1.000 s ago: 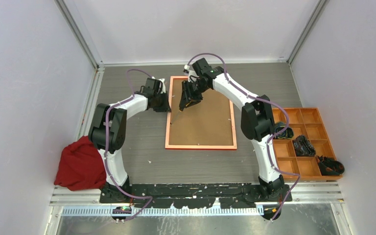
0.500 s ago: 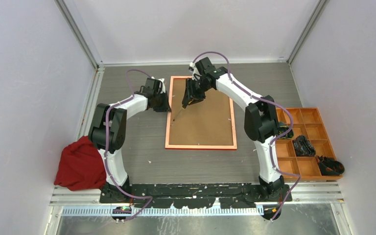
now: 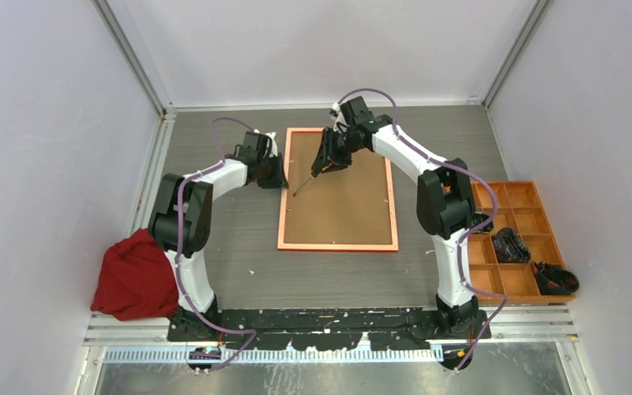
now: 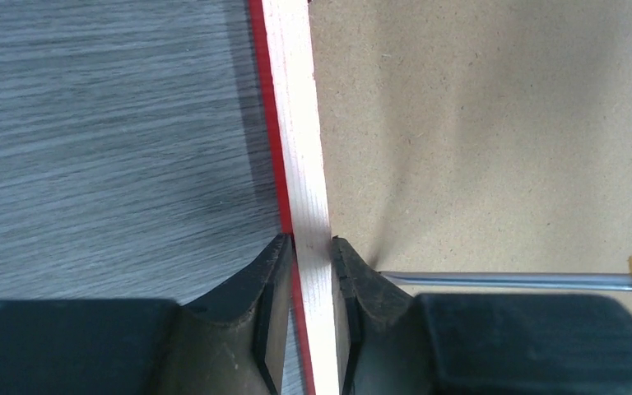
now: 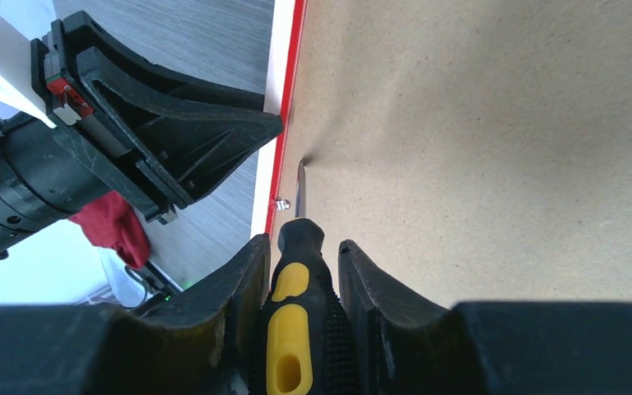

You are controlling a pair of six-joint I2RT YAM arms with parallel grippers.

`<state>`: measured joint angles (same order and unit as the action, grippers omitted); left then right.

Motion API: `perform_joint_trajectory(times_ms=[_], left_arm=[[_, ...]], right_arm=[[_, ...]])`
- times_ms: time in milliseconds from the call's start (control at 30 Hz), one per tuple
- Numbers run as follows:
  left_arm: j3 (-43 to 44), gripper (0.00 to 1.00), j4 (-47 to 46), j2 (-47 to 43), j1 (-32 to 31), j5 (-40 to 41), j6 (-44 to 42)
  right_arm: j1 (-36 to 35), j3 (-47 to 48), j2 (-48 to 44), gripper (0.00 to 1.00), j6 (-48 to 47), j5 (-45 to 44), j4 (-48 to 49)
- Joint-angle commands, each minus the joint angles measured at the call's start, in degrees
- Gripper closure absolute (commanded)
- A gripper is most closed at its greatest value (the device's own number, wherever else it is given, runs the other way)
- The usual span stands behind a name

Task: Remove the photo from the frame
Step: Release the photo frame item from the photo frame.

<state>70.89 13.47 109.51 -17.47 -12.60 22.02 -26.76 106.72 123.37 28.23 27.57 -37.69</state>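
The right tool has swung toward the counter's far edge. It stays clamped on the black-and-yellow screwdriver, whose tip has crept along the inner side of the frame's left rail. The left tool has not moved and still pinches that rail between its fingers, pinning the frame face down in the middle of the counter. The brown backing board still lies flat inside the rim, and the photo is out of sight, presumably beneath it. This looks like prying at the board's edge, with the board not yet lifted.
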Motion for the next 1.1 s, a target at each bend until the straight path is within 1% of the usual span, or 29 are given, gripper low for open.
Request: perform_joint_trajectory(times_ms=[0, 267, 433, 733, 1067], left_arm=[[-1.0, 0.73, -1.4, -0.6, -0.1, -1.3, -0.7], [-1.0, 0.62, -1.3, -0.3, -0.1, -1.0, -0.9], [-1.0, 0.63, -1.2, 0.4, -0.1, -0.5, -0.9], [-1.0, 0.74, -1.1, 1.2, -0.1, 0.1, -0.9], [-1.1, 0.98, -1.0, 1.5, -0.1, 0.6, -0.5]], right_arm=[[-0.2, -0.7, -3.2, 0.99, 3.7, 4.6, 4.6], [-0.3, -1.6, -2.3, 0.99, 4.5, 6.0, 4.8], [-0.2, -1.8, -2.4, 0.99, 4.2, 6.4, 4.6], [-0.3, -1.4, -1.7, 0.99, 3.0, 6.5, 3.4], [-1.0, -1.3, -0.9, 0.99, 2.6, 6.8, 3.2]])
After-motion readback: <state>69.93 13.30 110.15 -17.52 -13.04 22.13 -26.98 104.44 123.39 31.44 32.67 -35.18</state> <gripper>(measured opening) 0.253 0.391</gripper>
